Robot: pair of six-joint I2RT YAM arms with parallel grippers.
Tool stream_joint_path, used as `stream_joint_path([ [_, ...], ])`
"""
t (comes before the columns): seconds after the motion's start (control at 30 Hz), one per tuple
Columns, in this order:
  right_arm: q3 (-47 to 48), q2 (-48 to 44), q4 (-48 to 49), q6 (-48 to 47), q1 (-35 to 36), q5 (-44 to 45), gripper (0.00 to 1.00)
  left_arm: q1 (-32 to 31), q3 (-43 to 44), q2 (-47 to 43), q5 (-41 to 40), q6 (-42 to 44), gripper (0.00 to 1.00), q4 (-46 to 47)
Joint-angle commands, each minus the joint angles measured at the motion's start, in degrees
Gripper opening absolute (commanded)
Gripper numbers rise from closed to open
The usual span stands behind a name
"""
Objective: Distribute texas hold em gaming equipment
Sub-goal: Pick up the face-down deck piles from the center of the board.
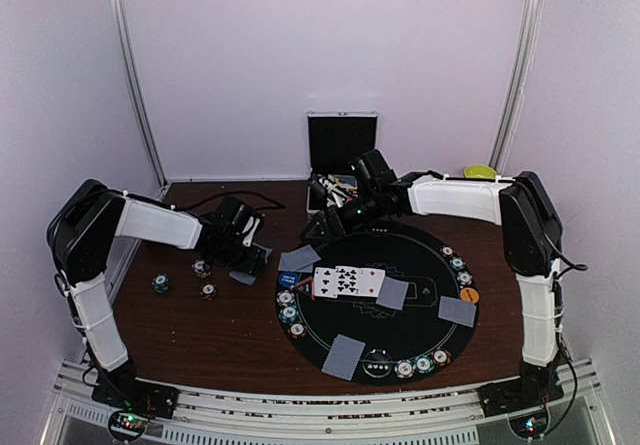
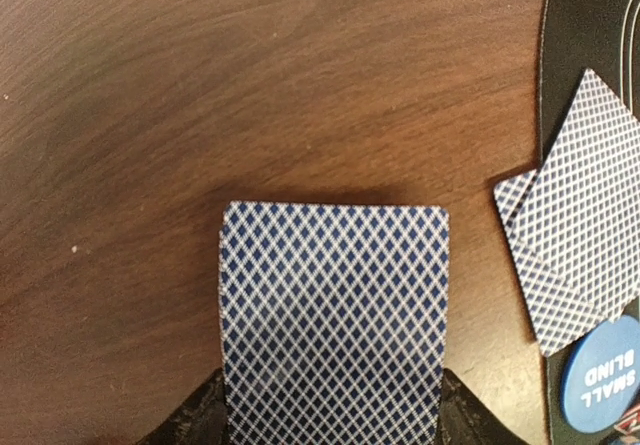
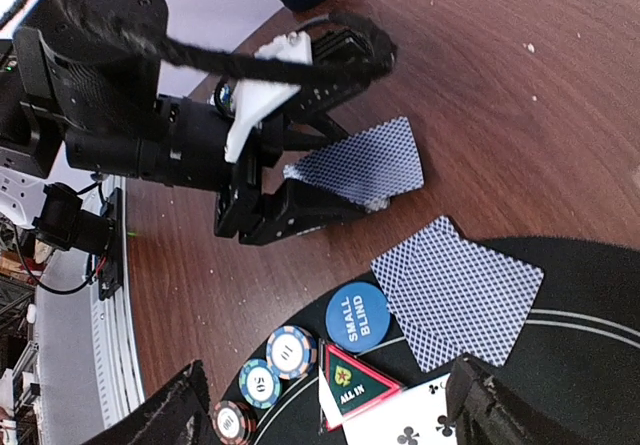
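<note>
Brown tabletop (image 2: 200, 85), left tool (image 3: 300, 180) tight on card (image 2: 335, 325) beside mat (image 2: 590, 25); right tool (image 3: 335, 405) wide, empty

This is a robotics lab test cell rather than a home or a card room. Plain white panel walls (image 1: 330, 45) close in the back and both sides, joined at the corners by bare aluminium upright posts (image 1: 135, 75). Two black-and-white jointed robot arms (image 1: 150, 223) stand on a ribbed silver metal rail (image 1: 330, 405) along the near edge of a dark brown wood-grain table (image 1: 200, 335), and loose black cables (image 1: 235, 197) trail across it. A round black mat (image 1: 400, 330) lies on the table, carrying grey-blue-backed playing cards (image 1: 343, 357) and small striped-edge poker chips (image 1: 423, 364).
</note>
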Motion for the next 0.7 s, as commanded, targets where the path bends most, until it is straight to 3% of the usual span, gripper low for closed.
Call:
stream_joint_path([
  [0.0, 4.28, 3.15, -2.13, -1.01, 0.72, 0.12, 0.83, 0.19, -3.04, -2.56, -1.32, 1.16, 0.62, -1.28],
  [0.2, 9.37, 7.8, -1.61, 0.9, 0.81, 0.17, 0.83, -0.1, -4.27, -4.94, -1.21, 1.09, 0.62, -0.27],
  [0.67, 8.86, 11.28, 9.9, 13.3, 0.8, -3.79, 0.78, -4.36, -7.33, -12.24, -1.85, 0.92, 0.63, 0.68],
])
